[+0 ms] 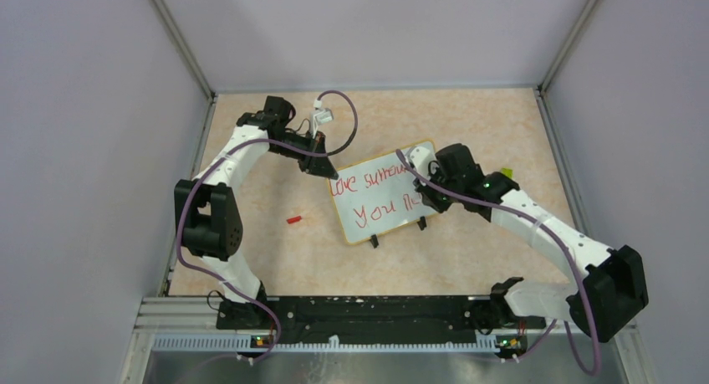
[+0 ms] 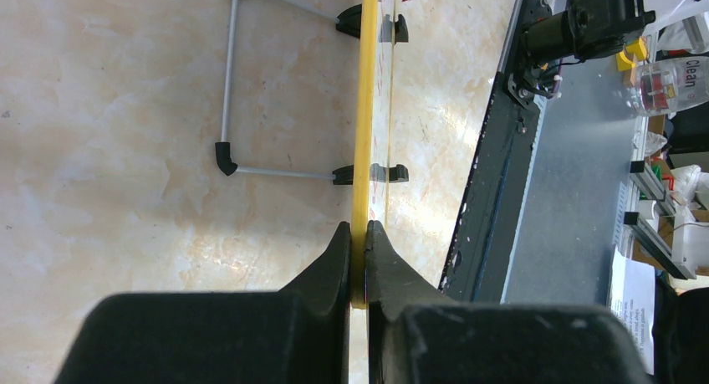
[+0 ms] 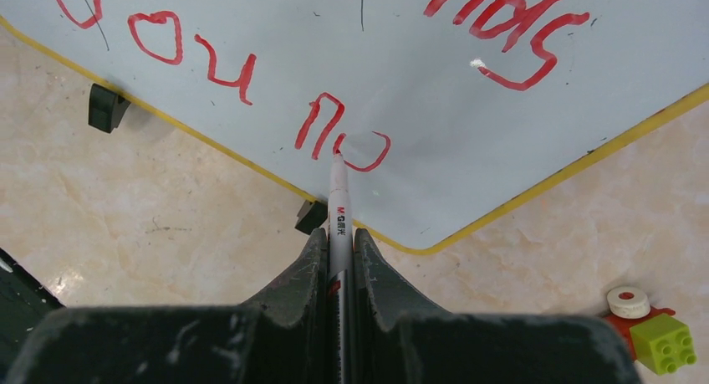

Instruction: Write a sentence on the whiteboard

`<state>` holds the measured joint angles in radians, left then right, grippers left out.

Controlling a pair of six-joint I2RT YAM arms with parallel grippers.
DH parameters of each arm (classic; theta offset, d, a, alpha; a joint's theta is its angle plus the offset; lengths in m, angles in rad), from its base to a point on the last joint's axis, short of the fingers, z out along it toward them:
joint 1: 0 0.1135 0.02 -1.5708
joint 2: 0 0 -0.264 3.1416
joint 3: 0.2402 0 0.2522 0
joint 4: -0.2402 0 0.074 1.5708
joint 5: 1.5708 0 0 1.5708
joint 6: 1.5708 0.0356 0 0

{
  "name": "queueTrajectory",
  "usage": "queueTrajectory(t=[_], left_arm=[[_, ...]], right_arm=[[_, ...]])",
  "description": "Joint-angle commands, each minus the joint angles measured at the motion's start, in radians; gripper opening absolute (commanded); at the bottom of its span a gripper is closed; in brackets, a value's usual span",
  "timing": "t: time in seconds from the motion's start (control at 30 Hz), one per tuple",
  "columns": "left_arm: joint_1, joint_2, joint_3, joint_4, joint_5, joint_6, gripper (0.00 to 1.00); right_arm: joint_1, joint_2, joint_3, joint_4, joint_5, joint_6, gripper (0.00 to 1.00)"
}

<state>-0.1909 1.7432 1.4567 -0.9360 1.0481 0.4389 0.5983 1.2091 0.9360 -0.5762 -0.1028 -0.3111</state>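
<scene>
Risk first: whiteboard (image 1: 380,197) sits propped mid-bench on two black clip feet (image 3: 107,106) and a thin wire stand (image 2: 227,74). Too much marker pressure would likely rock or skid it on the smooth marbled bench (image 1: 267,258).

Left pincer (image 2: 358,229) is clenched on the thin yellow rim near the board's far-left corner. That's a narrow hold and could slip off if the board twists.

Right pincer (image 3: 339,233) is clenched on a slim white marker (image 3: 338,192), red tip touching the board at the open loop ending line two.

Surface is glossy, so a finger dragged across the sentence (image 3: 209,58) would probably smear it. Marker could also creep between the hard black jaws and skew strokes.

Board is flat with rounded corners and faint scuffs.
</scene>
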Motion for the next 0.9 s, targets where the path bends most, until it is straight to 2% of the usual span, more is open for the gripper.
queueTrajectory(t=[0.0, 0.27, 0.5, 0.87], left_arm=[[-0.008, -0.019, 0.005, 0.007, -0.039, -0.002, 0.00], [-0.010, -0.025, 0.004, 0.006, -0.040, -0.003, 0.00], [-0.010, -0.024, 0.001, 0.006, -0.040, -0.002, 0.00], [-0.010, -0.017, 0.007, 0.008, -0.042, -0.008, 0.00]], right_arm=[[0.006, -0.053, 0.051, -0.005, -0.020, 0.015, 0.00], [0.003, -0.030, 0.050, 0.017, 0.006, 0.019, 0.00], [-0.129, -0.049, 0.072, -0.005, -0.040, 0.011, 0.00], [-0.129, -0.036, 0.056, 0.005, -0.095, 0.006, 0.00]])
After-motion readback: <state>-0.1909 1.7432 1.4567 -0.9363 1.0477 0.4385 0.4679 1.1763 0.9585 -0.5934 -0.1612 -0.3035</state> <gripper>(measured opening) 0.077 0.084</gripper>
